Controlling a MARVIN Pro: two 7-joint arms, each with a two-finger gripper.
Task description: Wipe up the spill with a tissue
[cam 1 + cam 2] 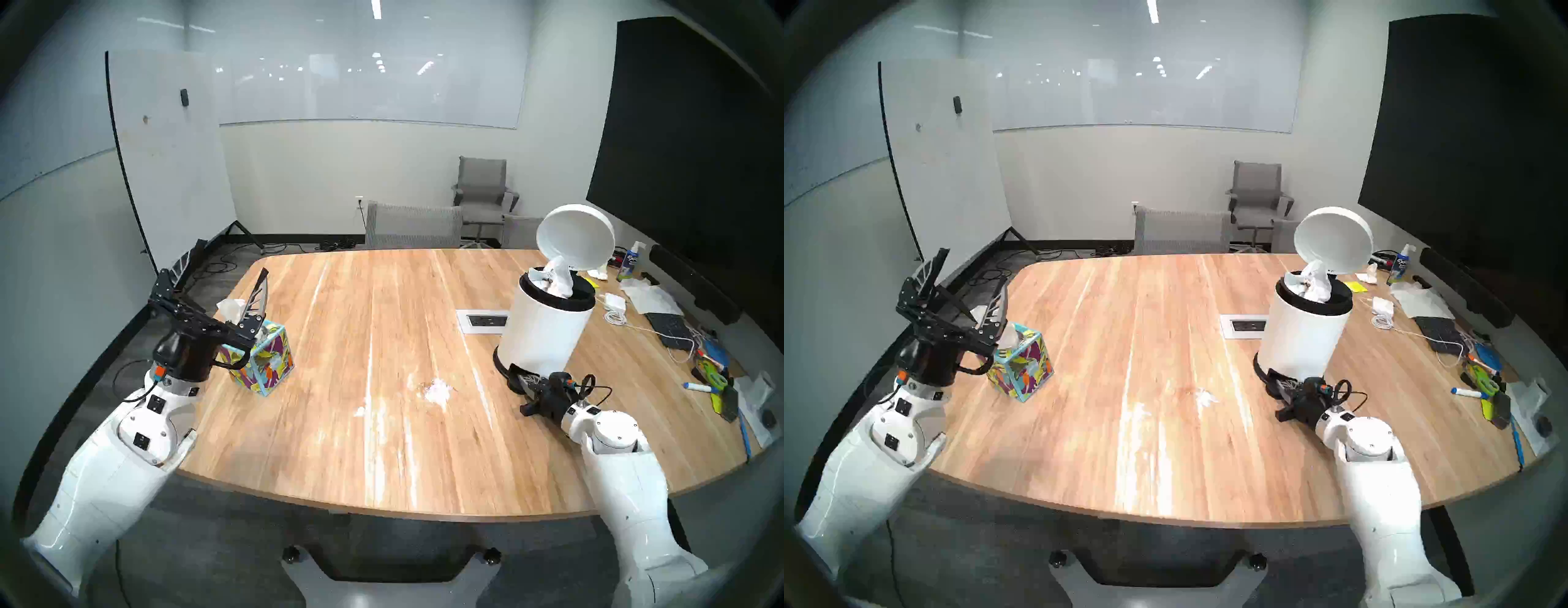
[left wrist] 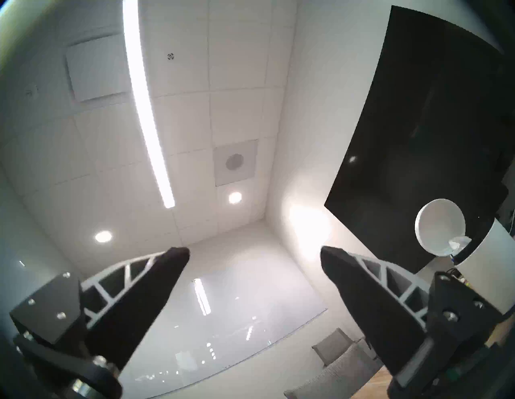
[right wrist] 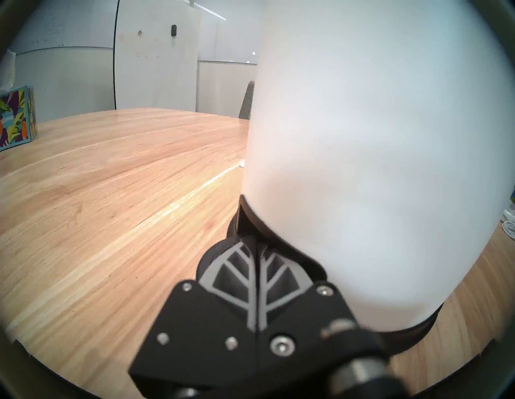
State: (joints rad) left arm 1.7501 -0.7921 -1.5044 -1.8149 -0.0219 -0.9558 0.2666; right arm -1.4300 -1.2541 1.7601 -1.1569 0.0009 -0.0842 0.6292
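Spill residue [image 1: 437,391] sits as a pale whitish patch mid-counter, near the front, between the tissue box [image 1: 265,361] and the white pedal bin [image 1: 545,327]; no dark blot can be made out, and the long white streaks around it read as glare on the grain. Bin lid stands open, crumpled white tissues [image 1: 553,278] piled above the rim. Risk, as judged: the pale patch may be smear or leftover liquid, so the wipe could be counted done with the counter [image 1: 382,467] still wet. A second risk: the right pincer [image 3: 255,245] rests on the bin's pedal at the base, and a slip off it would drop the lid onto the protruding tissues. Left pincer [image 1: 220,293] is raised above the tissue box, tilted up toward the ceiling, jaws spread wide with nothing between them. Right pincer is fully closed, fingers pressed together, low and near level against the bin's foot, gripping nothing visible.
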